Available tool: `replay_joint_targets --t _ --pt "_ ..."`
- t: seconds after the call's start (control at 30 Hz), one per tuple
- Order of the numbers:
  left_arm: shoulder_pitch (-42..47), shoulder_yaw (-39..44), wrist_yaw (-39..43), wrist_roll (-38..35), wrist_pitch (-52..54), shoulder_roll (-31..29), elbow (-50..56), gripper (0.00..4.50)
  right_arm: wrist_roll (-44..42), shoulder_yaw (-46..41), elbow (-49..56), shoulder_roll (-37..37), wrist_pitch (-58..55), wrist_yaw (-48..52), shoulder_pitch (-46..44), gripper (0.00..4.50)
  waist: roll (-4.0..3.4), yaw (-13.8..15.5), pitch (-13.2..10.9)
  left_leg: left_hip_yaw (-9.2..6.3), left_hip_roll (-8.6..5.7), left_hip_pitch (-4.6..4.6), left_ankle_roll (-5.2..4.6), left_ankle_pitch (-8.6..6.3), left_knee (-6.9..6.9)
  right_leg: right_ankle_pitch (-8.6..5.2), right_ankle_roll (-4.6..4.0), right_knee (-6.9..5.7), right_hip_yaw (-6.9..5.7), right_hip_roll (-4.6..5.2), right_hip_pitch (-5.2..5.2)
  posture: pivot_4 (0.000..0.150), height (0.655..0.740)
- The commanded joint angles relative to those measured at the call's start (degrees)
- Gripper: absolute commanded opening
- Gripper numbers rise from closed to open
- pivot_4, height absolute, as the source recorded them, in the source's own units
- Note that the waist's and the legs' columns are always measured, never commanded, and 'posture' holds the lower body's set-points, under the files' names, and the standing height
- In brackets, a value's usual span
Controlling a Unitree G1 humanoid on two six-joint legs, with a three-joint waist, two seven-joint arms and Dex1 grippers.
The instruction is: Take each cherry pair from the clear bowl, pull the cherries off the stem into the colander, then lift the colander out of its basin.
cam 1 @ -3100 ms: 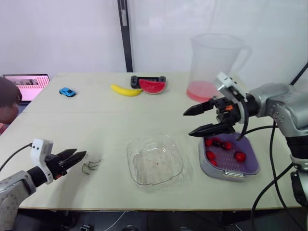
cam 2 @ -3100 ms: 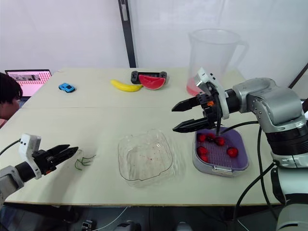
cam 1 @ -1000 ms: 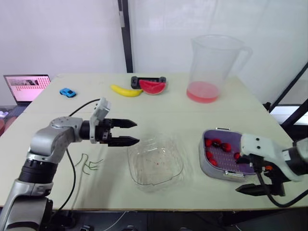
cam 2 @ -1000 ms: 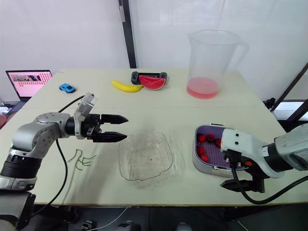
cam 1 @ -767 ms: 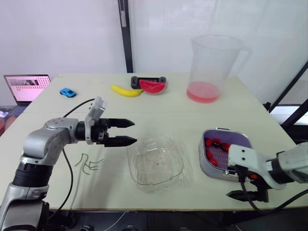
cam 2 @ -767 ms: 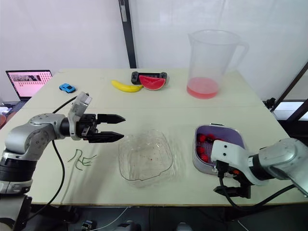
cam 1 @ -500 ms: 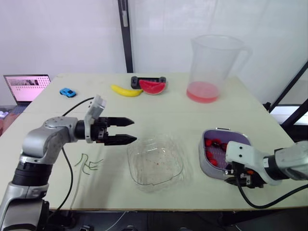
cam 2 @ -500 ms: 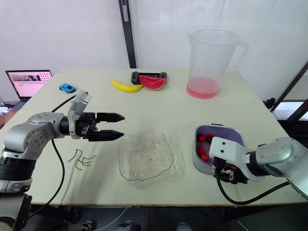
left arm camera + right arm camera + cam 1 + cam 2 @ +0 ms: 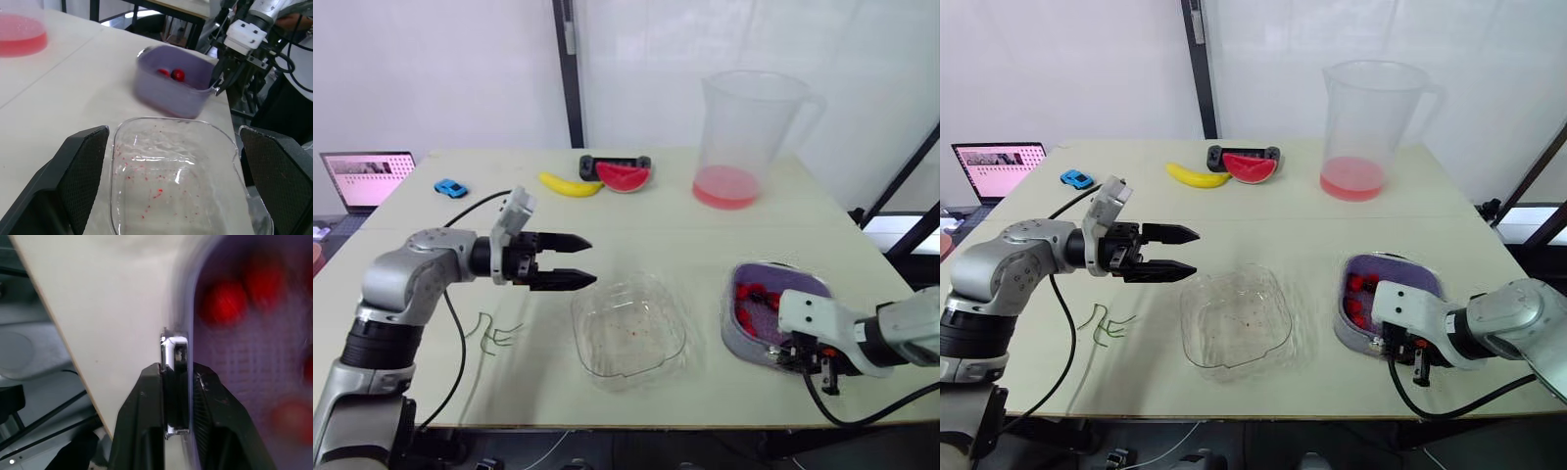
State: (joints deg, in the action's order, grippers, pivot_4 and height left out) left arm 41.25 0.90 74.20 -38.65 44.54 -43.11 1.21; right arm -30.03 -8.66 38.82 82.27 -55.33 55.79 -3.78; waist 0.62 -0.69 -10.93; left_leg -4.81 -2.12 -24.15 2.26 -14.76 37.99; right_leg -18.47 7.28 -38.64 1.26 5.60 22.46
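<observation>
The purple colander [image 9: 771, 299] with several red cherries [image 9: 751, 293] sits at the front right, tilted in its grey basin [image 9: 736, 336]. My right gripper [image 9: 176, 369] is shut on the colander's metal handle [image 9: 174, 345] at its near edge, also seen from the head at the right gripper [image 9: 800, 354]. The clear bowl [image 9: 628, 330] stands in the middle, holding nothing but red specks. My left gripper [image 9: 579, 262] hovers open just left of the bowl, fingers pointing at it. Green stems [image 9: 499, 333] lie on the table to the left.
A tall pitcher [image 9: 746, 127] with pink liquid stands at the back right. A banana [image 9: 570, 184], a watermelon slice [image 9: 624, 175], a blue toy car [image 9: 450, 187] and a laptop [image 9: 367, 176] lie along the back. The table's front edge runs close under the colander.
My right gripper came down from above the colander and closed on the colander's handle; the colander has tipped and shifted. The left gripper rose and turned toward the bowl, opening wider.
</observation>
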Motion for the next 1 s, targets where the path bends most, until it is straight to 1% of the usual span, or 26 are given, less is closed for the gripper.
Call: replay_joint_targets --t 0.03,0.3,0.6,0.9,1.0 --pt "0.55 1.42 -0.06 -1.36 0.38 -0.77 2.13 4.50 0.54 -0.87 0.05 -0.32 0.67 0.12 -1.37 0.61 0.00 -0.04 0.00 0.01 0.00 0.00 0.00 0.00 0.02 0.00 0.00 0.00 0.02 0.01 -0.01 0.150 0.7400" --pt "0.52 1.34 -0.66 -1.77 0.43 -0.61 2.53 4.50 1.84 0.89 -1.30 -0.05 2.17 0.50 -2.55 0.61 0.00 -0.12 0.00 0.01 0.00 0.00 0.00 0.00 0.02 0.00 0.00 0.00 0.02 0.00 0.01 0.150 0.7400" --pt "0.81 1.01 -1.32 -1.90 -0.01 0.73 3.26 4.50 1.56 0.04 -1.17 0.41 1.55 0.86 -4.31 0.61 0.00 -0.13 0.00 0.02 0.00 0.00 0.00 0.00 0.02 0.00 0.00 -0.01 0.02 0.00 0.01 0.150 0.7400" --pt "1.79 0.51 -0.16 -1.40 -0.97 1.12 2.44 4.50 2.97 -11.37 -2.29 -1.50 8.88 7.14 -0.34 0.61 0.00 -0.16 0.00 0.03 0.00 0.00 0.00 0.00 0.01 0.00 0.00 -0.02 0.03 -0.01 0.02 0.150 0.7400" --pt "2.36 0.07 0.10 -1.11 -1.32 1.66 1.94 4.50 5.14 -13.76 -3.62 -1.28 11.63 9.60 1.64 0.61 0.00 -0.13 0.00 0.03 -0.01 0.00 0.00 0.00 0.01 0.00 0.00 -0.03 0.02 -0.02 0.02 0.150 0.7400"
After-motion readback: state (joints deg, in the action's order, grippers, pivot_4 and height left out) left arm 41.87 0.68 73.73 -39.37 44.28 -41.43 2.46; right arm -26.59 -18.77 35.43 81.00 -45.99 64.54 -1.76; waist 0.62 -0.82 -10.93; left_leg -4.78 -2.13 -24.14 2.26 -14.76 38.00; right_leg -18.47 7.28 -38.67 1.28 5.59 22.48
